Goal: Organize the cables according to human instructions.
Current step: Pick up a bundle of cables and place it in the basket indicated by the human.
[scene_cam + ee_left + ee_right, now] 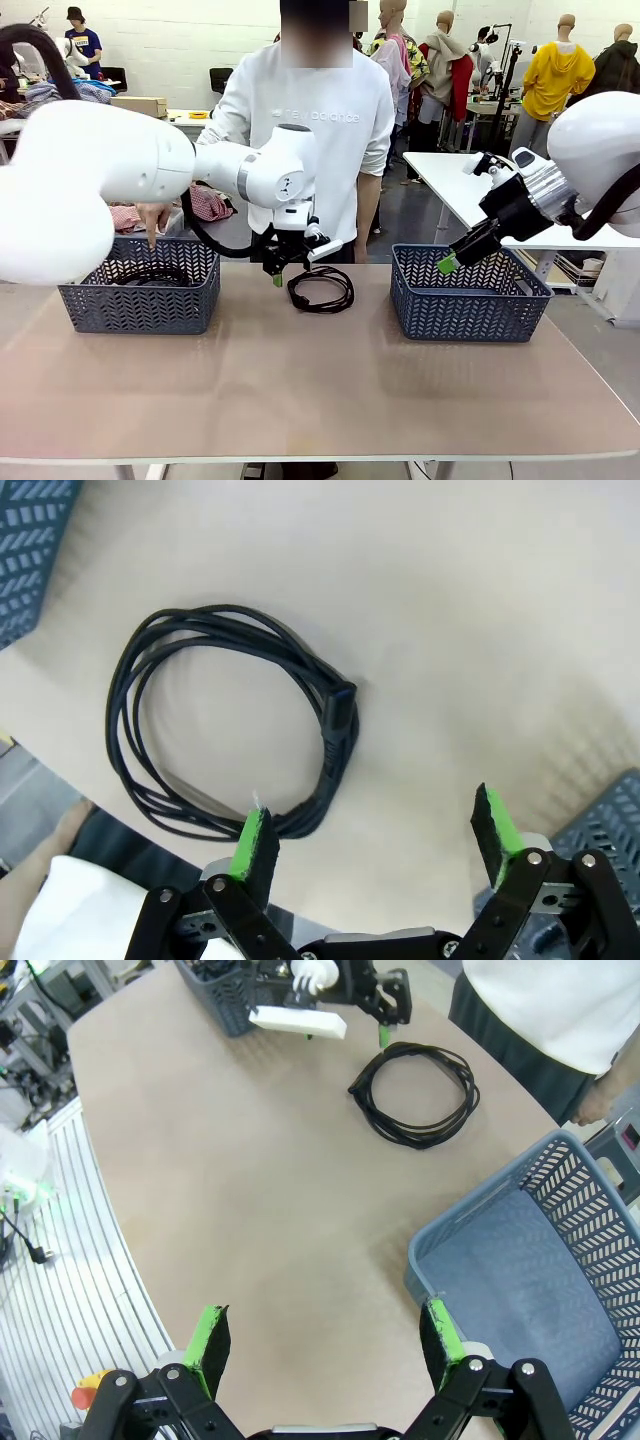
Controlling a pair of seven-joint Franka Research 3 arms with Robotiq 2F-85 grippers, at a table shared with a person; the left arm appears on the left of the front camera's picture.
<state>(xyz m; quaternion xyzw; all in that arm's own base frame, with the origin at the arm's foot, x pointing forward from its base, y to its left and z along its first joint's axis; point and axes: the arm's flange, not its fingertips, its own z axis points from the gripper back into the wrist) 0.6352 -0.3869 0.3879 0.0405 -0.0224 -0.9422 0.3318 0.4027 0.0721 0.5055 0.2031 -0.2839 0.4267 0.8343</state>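
Observation:
One black coiled cable lies on the table between the two baskets, near the far edge. My left gripper hangs just left of it, open and holding nothing. In the left wrist view the cable lies flat ahead of the open gripper, whose left finger sits near the coil's near edge. More black cable rests inside the left basket. My right gripper hovers open above the near-left rim of the right basket. From the right wrist, the open gripper looks down at table and cable.
A person stands at the far side; one hand points down into the left basket. The right basket looks bare inside. Basket corners flank the cable in the left wrist view. Bare tabletop spreads across the front.

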